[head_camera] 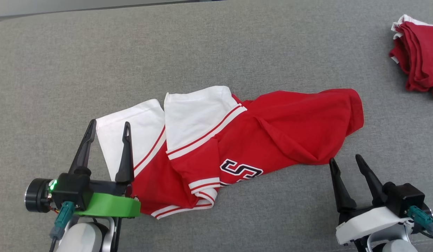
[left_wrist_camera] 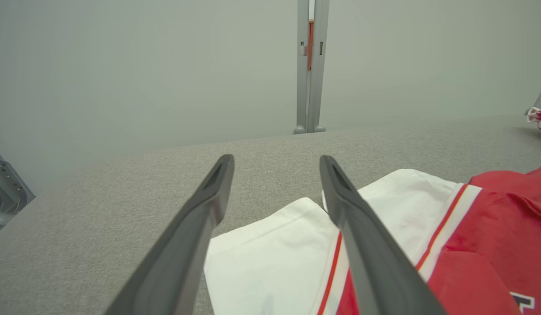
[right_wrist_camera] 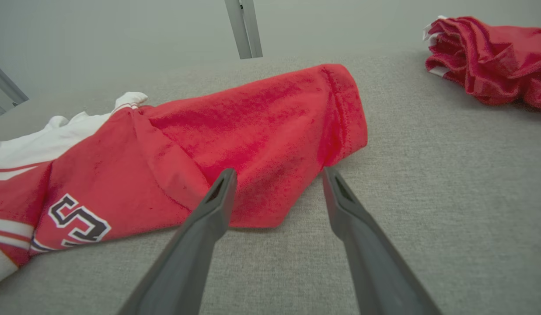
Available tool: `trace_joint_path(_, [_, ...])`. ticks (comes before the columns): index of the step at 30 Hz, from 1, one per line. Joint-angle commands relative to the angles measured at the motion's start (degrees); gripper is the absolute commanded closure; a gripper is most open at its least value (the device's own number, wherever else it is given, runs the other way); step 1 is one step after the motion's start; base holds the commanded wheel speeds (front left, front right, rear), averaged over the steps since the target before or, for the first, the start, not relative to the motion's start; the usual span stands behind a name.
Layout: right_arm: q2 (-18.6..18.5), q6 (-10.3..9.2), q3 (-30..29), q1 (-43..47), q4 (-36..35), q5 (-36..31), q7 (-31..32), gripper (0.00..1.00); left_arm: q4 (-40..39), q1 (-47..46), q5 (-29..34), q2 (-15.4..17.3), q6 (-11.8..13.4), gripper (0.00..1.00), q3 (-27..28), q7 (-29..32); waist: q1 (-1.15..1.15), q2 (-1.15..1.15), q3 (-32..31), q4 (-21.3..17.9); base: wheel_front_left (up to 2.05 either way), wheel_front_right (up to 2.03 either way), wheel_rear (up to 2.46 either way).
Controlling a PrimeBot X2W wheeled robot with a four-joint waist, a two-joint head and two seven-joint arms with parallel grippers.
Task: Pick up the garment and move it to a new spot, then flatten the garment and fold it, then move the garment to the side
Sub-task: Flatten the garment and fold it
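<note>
A: Surface and room?

B: A grey woven fabric surface (head_camera: 216, 52) is running back to a pale plain wall (left_wrist_camera: 143, 65), with a grey metal post (left_wrist_camera: 311, 65) standing at its far edge.

A: Garment, claws, open room?

B: The crumpled red-and-white jersey garment (head_camera: 272, 126) is lying mid-surface. The left claw (head_camera: 109, 124) is hovering, fingers apart, over its white sleeve. The right claw (head_camera: 344, 159) is hovering, fingers apart, beside its red hem. A heap of red cloth (head_camera: 417, 59) is sitting at the far right edge, with bare fabric lying between.

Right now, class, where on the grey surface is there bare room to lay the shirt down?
Bare grey surface runs wide beyond the shirt, from the far left to the red pile. A smaller bare strip lies in front, between the left gripper and right gripper. Crowded: the pile's far right corner.
</note>
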Motion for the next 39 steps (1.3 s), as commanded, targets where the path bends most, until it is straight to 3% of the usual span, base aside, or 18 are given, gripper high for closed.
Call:
trace_joint_path(1, [0.0, 0.00, -0.3, -0.5, 1.9, 0.9, -0.5, 0.00, 0.0, -1.1, 0.2, -0.1, -0.2, 0.00, -0.1, -0.2, 0.00, 0.00, 0.9, 0.5, 0.00, 0.00, 0.00])
trace_joint_path(9, [0.1, 0.00, 2.0, -7.1, 12.5, 3.8, -2.5, 0.00, 0.7, -3.0, 0.6, -0.4, -0.9, 0.00, -0.9, -0.4, 0.00, 0.00, 3.1, 0.9, 0.00, 0.00, 0.00])
trace_joint_path(10, [0.0, 0.00, 2.5, -7.7, 13.6, 4.2, -2.5, 0.11, 0.8, -3.1, 0.7, -0.4, -1.0, 0.00, -1.0, -0.4, 0.00, 0.00, 3.2, 0.9, 0.00, 0.00, 0.00])
trace_joint_path(11, [-0.2, 0.00, 3.0, -8.2, 14.5, 4.5, -2.4, 0.44, 0.9, -3.3, 0.7, -0.4, -1.0, 0.00, -1.0, -0.4, 0.00, 0.00, 3.3, 1.0, 0.00, 0.00, 0.00])
trace_joint_path(12, [-0.3, 0.00, 3.3, -8.7, 15.3, 4.9, -2.5, 0.84, 1.0, -3.4, 0.7, -0.4, -1.1, 0.00, -1.1, -0.4, 0.00, 0.00, 3.4, 1.1, 0.00, 0.00, 0.00])
trace_joint_path(13, [-0.3, 0.00, 3.5, -9.0, 15.8, 5.2, -2.6, 1.00, 1.1, -3.6, 0.8, -0.4, -1.1, 0.00, -1.1, -0.4, 0.00, 0.00, 3.5, 1.2, 0.00, 0.00, 0.00])
trace_joint_path(18, [-0.8, -0.02, 2.4, -8.4, 13.5, 6.7, -4.4, 1.00, 1.3, -3.2, 0.8, -0.5, -0.9, 0.00, -0.9, -0.4, 0.00, 0.00, 3.1, 0.8, 0.00, 0.00, 0.00])
trace_joint_path(26, [-0.5, -0.01, -4.4, -4.9, 2.4, 4.2, -4.9, 1.00, 0.9, -2.2, 0.7, -0.3, -0.7, 0.00, -0.6, -0.4, 0.00, 0.00, 2.2, -0.3, 0.00, 0.00, 0.00])
trace_joint_path(33, [-2.3, -0.01, -6.3, -8.0, -6.1, 0.0, 1.2, 1.00, 1.0, -3.0, 0.8, -1.1, -1.3, 0.00, -1.2, -0.4, 0.00, 0.00, 2.1, 0.6, 0.00, 0.00, 0.00])
trace_joint_path(39, [-4.8, -0.01, -0.9, -16.1, -4.9, -1.1, 10.3, 1.00, 1.1, -4.9, 1.0, -2.1, -2.1, 0.00, -2.1, -0.4, 0.00, 0.00, 3.8, 3.2, 0.00, 0.00, 0.00])
